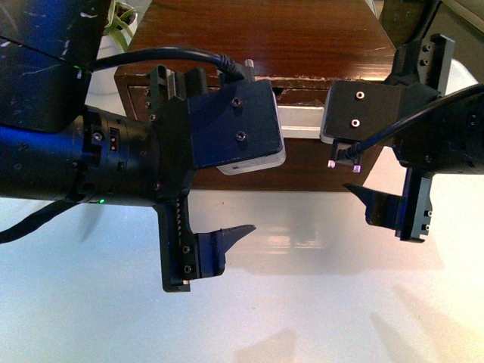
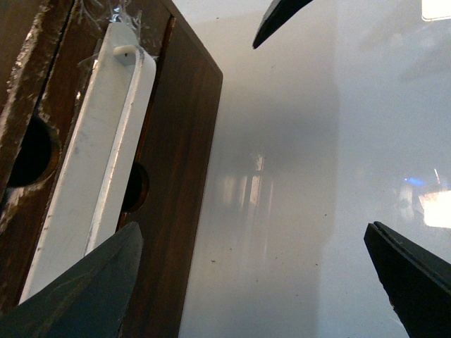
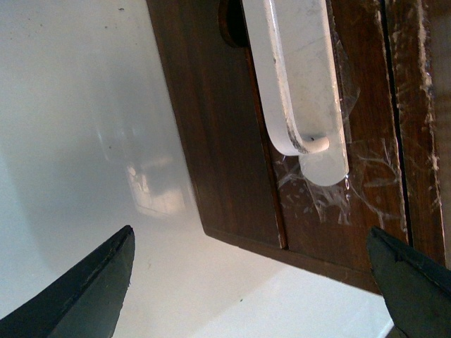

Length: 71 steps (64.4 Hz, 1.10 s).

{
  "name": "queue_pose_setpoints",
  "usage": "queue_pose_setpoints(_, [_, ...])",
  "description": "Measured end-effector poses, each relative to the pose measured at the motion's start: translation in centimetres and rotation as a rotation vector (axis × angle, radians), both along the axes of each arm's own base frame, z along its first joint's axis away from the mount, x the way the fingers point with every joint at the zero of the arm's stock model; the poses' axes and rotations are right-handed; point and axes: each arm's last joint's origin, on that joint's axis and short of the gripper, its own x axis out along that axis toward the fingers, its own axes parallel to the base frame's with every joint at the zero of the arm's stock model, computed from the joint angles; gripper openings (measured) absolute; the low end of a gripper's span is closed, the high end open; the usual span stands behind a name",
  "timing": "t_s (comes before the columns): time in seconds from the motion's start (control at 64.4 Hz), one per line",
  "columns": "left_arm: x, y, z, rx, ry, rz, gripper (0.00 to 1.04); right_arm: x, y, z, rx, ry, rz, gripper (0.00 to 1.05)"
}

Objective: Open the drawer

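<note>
The drawer (image 1: 302, 162) is a wide dark-brown wooden front with a long white bar handle (image 1: 301, 121), set in a low wooden cabinet (image 1: 265, 34) on the white table. It looks closed. My left gripper (image 1: 246, 151) is open in front of the handle's left end, and my right gripper (image 1: 355, 125) is open in front of its right end. In the left wrist view the handle (image 2: 99, 162) lies beside one fingertip (image 2: 84, 296), with the gripper (image 2: 246, 282) mostly over the table. In the right wrist view the handle end (image 3: 299, 77) and tape patch (image 3: 317, 190) lie beyond the open gripper (image 3: 250, 282).
The glossy white table (image 1: 302, 302) runs in front of the cabinet. A potted plant (image 1: 121, 23) stands at the back left beside a dark block (image 1: 38, 60). A pale bin (image 1: 463, 72) sits at the back right. The right gripper's fingertip (image 2: 282, 17) shows in the left wrist view.
</note>
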Motion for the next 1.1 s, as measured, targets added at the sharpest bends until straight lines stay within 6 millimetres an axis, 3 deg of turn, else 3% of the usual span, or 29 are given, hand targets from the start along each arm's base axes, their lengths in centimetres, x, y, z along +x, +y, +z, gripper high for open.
queue_pose_setpoints(0.636, [5.6,-0.9,-0.8,0.044,0.003,-0.020,0.96,1.9,2.5,-0.9,-0.016,0.034,0.087,0.96])
queue_pose_setpoints(1.102, [6.2,-0.5,-1.4,0.082,0.039,-0.032,0.96,2.7,3.3,-1.6,-0.033,0.060,0.109,0.96])
